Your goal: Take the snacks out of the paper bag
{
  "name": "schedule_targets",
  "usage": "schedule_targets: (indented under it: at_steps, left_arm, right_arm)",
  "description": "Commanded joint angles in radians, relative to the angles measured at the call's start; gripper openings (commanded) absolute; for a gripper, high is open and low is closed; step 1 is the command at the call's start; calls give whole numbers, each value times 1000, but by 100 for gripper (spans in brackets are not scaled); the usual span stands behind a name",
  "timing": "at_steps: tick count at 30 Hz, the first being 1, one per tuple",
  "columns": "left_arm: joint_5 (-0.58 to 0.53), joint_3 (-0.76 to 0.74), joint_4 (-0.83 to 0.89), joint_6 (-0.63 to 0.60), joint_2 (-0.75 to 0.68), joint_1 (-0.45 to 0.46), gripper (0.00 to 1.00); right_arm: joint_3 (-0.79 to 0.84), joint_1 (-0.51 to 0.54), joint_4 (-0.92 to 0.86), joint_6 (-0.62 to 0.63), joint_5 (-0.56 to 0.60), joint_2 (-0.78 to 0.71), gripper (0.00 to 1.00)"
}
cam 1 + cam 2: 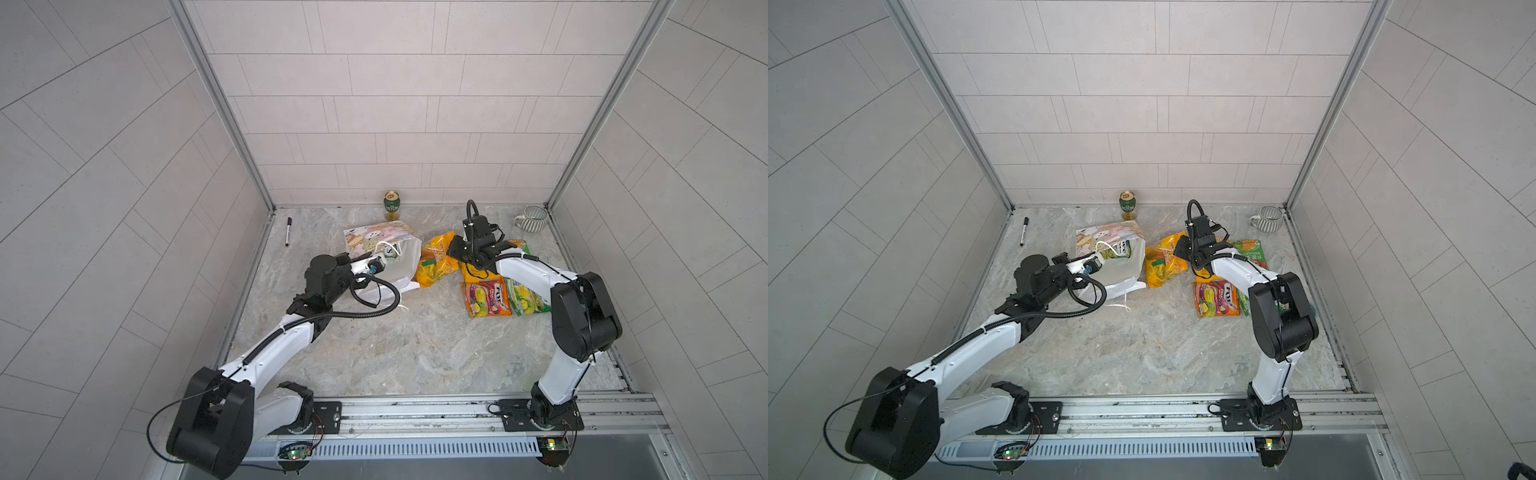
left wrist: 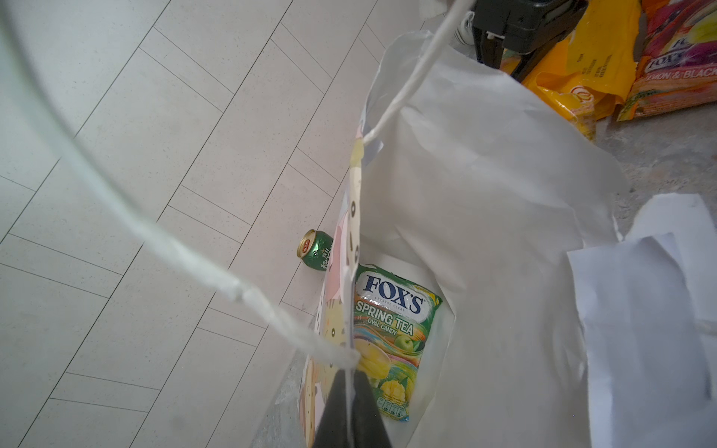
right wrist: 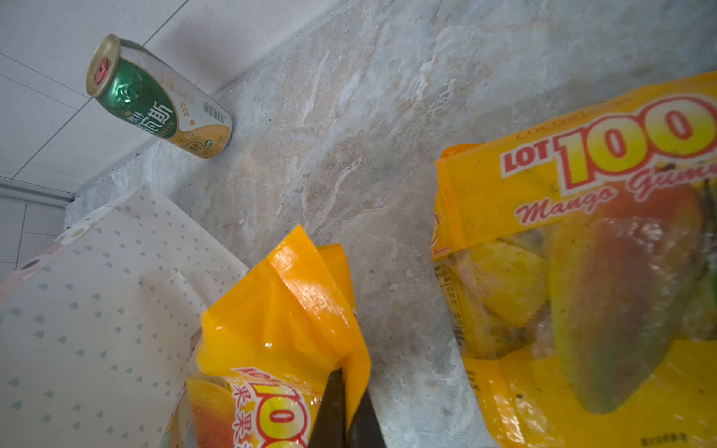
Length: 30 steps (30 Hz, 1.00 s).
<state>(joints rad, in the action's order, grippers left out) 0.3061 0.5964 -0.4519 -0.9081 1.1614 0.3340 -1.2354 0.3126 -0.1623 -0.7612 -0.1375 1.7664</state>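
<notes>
Our left fingers are clenched on the printed front wall of the paper bag, holding its mouth agape. Inside we see one green FOX'S packet lying on the white paper. Our right fingers pinch the top corner of a yellow mango packet just beside the bag. A second yellow packet, a red-pink packet and a green-yellow packet lie on the counter to the right, outside the bag. By the back wall stand a green can and a striped mug.
</notes>
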Motion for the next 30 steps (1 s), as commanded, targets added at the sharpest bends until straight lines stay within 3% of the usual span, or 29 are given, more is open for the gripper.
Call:
schedule_targets:
  at_steps: [1, 3, 7, 13, 18, 23, 25, 30]
  left_arm:
    - [5, 14, -20, 15, -1, -1, 1]
    - [7, 13, -22, 16, 2, -1, 1]
    - [8, 14, -22, 18, 3, -1, 1]
    - [11, 14, -26, 23, 4, -1, 1]
    - [13, 12, -29, 26, 3, -1, 1]
    - [16, 11, -28, 27, -2, -1, 1]
    - [19, 11, -28, 29, -2, 0, 1]
    - [20, 11, -28, 28, 0, 0, 2]
  right_arm:
    - [12, -13, -30, 17, 3, -31, 9]
    - [2, -19, -54, 18, -20, -27, 20]
    - [24, -28, -70, 31, -19, -68, 34]
    - [-27, -58, -118, 79, -156, -19, 35]
    - [-51, -59, -158, 80, -168, 61, 13]
    - [-14, -53, -89, 30, -170, 65, 11]
    - [-8, -53, -88, 29, -158, 48, 13]
    - [-18, -54, -148, 61, -114, -2, 35]
